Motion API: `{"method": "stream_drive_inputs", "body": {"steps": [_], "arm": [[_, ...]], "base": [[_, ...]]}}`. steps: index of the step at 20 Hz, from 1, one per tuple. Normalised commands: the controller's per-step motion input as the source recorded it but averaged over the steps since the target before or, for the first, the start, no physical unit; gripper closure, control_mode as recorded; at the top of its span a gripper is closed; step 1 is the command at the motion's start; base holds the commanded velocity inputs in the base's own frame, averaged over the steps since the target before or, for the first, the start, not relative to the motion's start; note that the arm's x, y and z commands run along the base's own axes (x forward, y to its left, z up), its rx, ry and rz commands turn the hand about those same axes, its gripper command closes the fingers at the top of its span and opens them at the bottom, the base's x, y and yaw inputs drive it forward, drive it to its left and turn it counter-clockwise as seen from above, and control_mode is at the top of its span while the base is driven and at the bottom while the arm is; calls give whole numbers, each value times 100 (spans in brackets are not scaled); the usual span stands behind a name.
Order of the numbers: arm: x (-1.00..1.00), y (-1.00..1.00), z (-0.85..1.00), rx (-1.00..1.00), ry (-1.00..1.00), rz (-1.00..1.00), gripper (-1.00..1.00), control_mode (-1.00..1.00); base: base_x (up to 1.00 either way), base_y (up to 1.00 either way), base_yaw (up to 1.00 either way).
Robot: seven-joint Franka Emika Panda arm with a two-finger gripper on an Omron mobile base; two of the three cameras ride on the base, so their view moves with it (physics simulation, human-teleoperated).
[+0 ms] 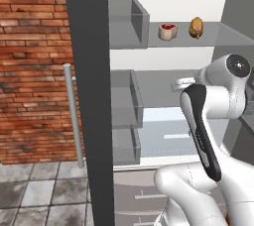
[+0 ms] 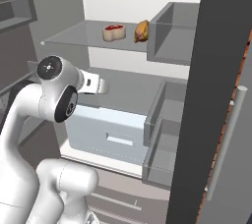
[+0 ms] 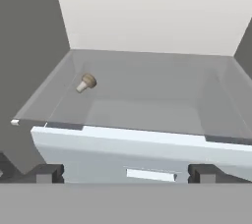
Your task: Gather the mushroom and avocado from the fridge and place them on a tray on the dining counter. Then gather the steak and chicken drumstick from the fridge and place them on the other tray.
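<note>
Inside the fridge [image 1: 89,96], a small tan mushroom [image 3: 86,83] lies on a smooth glass shelf [image 3: 147,95], while the empty end effector [image 3: 125,173] hangs before it with jaws wide apart.

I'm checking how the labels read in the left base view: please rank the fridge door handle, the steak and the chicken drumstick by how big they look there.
1. Fridge door handle, by far the largest: a long vertical steel bar.
2 and 3. Steak and chicken drumstick look about alike, side by side on the same shelf; I would not rank them.
</note>
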Motion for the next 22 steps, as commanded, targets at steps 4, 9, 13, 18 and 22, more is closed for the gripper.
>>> {"method": "stream_drive_inputs", "body": {"steps": [4,9,13,18,22], "arm": [[44,48,-32,0,15,0,-100,-100],[54,42,-24,2,0,0,-100,-100],[47,29,-24,1,0,0,-100,-100],[46,6,-20,6,0,1,-100,-100],[55,0,-20,11,0,4,-100,-100]], "base": [[0,0,0],[0,0,0],[0,0,0],[0,0,0],[0,0,0]]}}
